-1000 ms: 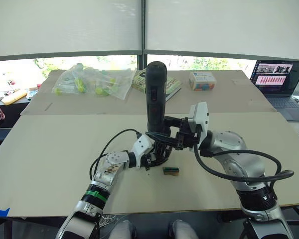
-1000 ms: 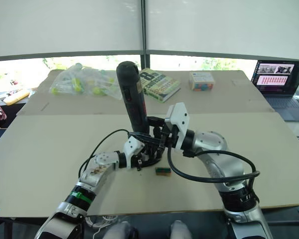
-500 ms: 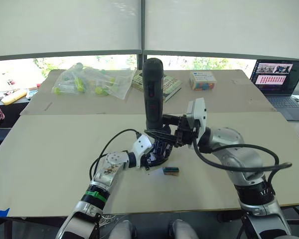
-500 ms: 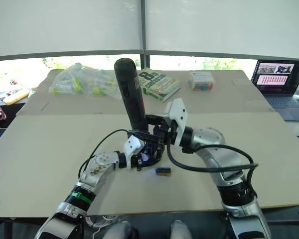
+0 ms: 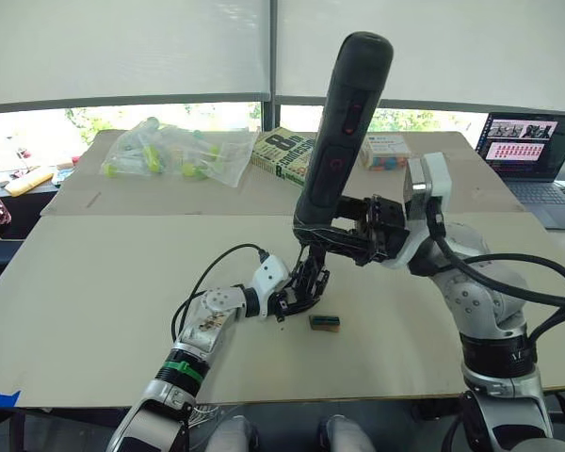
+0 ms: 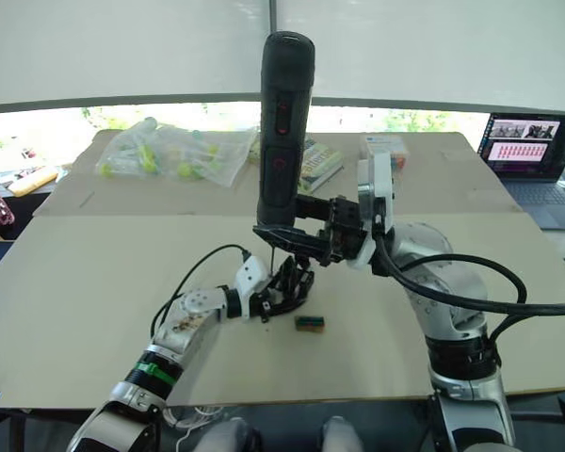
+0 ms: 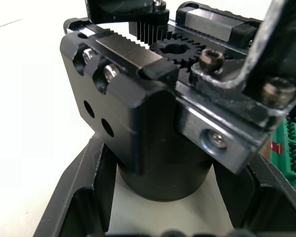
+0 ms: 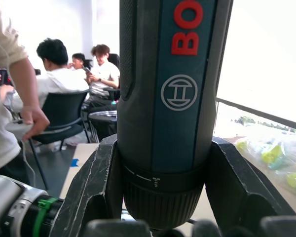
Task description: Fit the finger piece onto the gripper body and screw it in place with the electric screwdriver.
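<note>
Black and matte, the electric screwdriver (image 5: 341,132) stood nearly upright above the table (image 5: 94,282), leaning slightly, with our right claw (image 5: 344,240) clamped on its lower end. In the right wrist view, both fingers (image 8: 96,192) pressed against the barrel. Our left claw (image 5: 297,294) was clamped on the gripper body (image 7: 148,118), which rested on the table directly below the screwdriver. Its gear and screw heads faced the left wrist view. A small green-brown box (image 5: 324,322) lay just beside it. We could not tell where the finger piece was.
</note>
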